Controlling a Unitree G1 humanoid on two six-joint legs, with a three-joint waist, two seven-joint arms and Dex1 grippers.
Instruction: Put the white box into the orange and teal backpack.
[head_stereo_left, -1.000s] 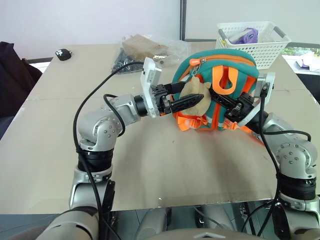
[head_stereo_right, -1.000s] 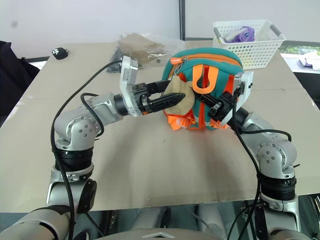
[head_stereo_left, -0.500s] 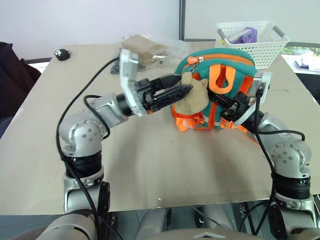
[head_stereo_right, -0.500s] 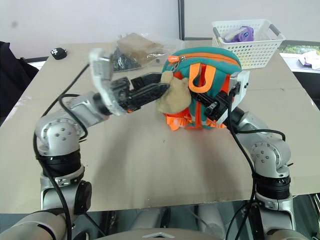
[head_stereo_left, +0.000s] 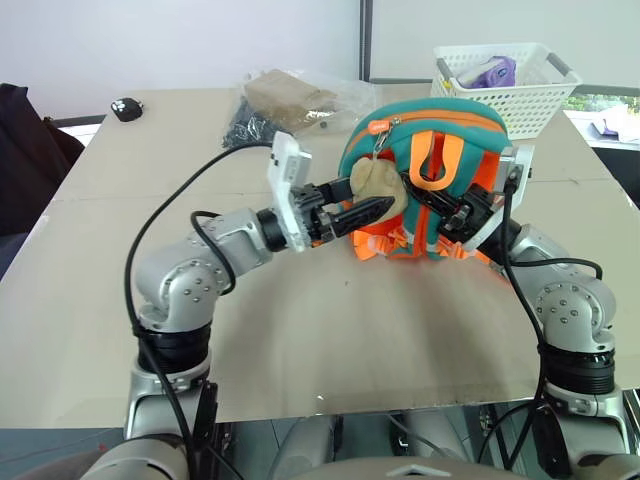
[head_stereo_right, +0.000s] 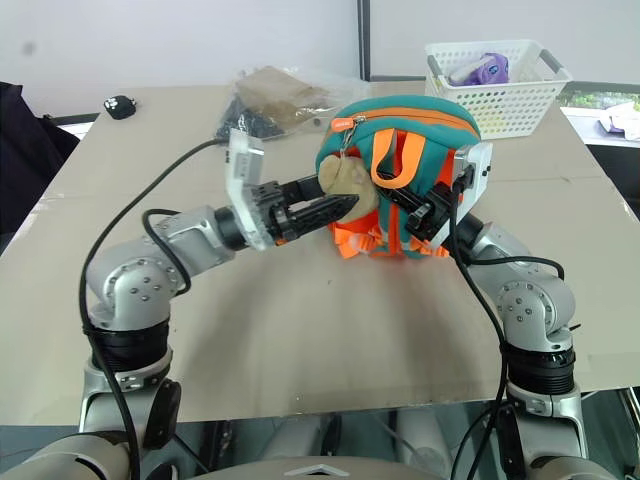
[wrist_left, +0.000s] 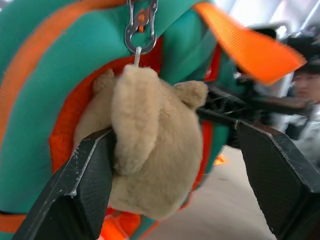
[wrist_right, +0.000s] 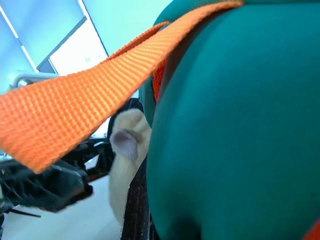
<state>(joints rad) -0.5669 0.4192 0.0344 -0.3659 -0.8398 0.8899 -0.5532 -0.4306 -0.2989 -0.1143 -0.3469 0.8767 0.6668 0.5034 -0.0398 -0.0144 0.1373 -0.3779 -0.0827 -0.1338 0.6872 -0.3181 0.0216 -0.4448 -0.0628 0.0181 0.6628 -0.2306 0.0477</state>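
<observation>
Left eye view gives us the orange and teal backpack (head_stereo_left: 430, 150) standing upright near the middle of the desk (head_stereo_left: 300, 330), its orange straps (head_stereo_left: 440, 160) facing us and a tan plush bear charm (head_stereo_left: 375, 188) hanging from a metal clip (wrist_left: 140, 30) at the zipper. We cannot find the white box among the things on the desk.

Our left pincer (head_stereo_left: 360, 212) reaches in level from the left, its black fingers (wrist_left: 85, 190) spread wide on either side of the bear charm; in the left wrist view one finger presses the plush while the other stands apart from it, so we call the pincer open and not clamped on the charm.

Our right pincer (head_stereo_left: 455, 210) sits against the backpack's right side among the straps. Its fingers are closed, and we cannot tell from the pictures whether a strap lies between them. The right wrist view shows teal fabric close up with an orange strap (wrist_right: 90, 110) crossing in front.

Farther back, a white perforated basket (head_stereo_left: 505, 80) stands at the desk's far right corner. A clear plastic bag (head_stereo_left: 290, 100) holding brown and dark items lies behind the backpack, and a small black object (head_stereo_left: 126, 107) rests at the far left.
</observation>
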